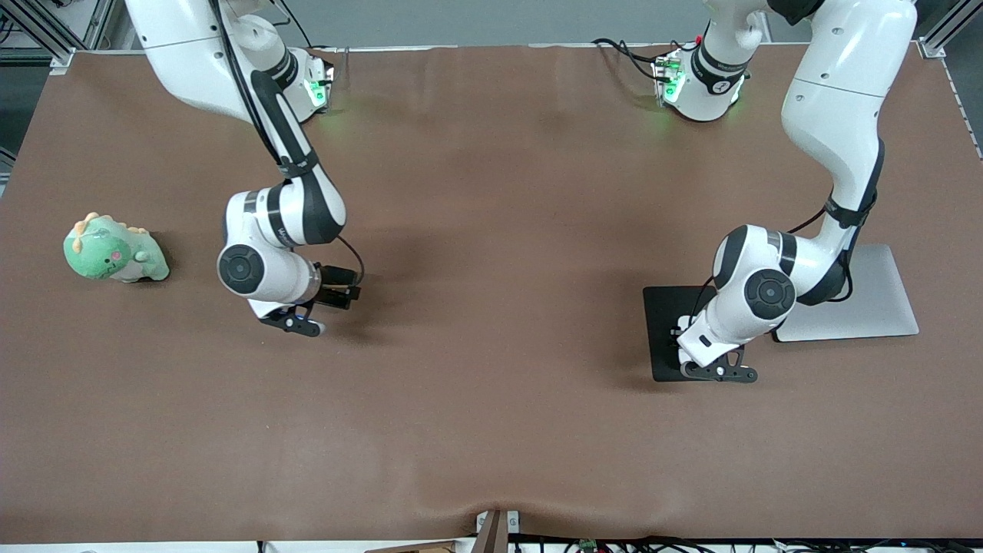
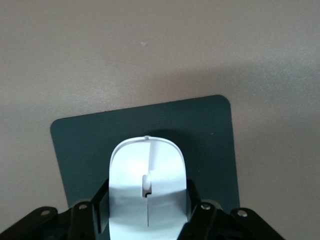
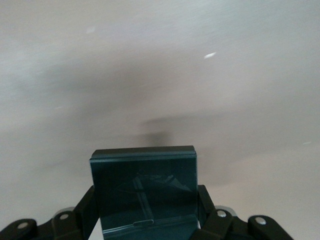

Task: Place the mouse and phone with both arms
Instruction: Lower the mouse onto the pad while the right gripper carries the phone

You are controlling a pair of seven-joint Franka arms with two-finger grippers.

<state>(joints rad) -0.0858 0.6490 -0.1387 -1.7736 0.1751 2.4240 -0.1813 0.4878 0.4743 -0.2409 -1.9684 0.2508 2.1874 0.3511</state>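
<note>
Mouse [image 2: 148,192] sat clamped in left gripper [image 1: 718,372] over black mouse pad [image 2: 200,135]; phone [image 3: 146,192] clamped in right gripper [image 1: 296,321] above bare table [image 1: 491,399]. We judged risks: early release dropping phone, mouse landing off pad edge.

Count: 2 arms [image 1: 284,192], 1 mouse [image 2: 148,190], 1 phone [image 3: 145,195], 1 mouse pad [image 1: 666,322], 1 laptop [image 1: 883,299], 1 green plush dinosaur [image 1: 114,250].

You're looking at a robotics lab: two arms [image 1: 284,207] bolted to a brown-covered bench [image 1: 491,430], aluminium framing [image 1: 46,31] and cables [image 1: 630,54] around
</note>
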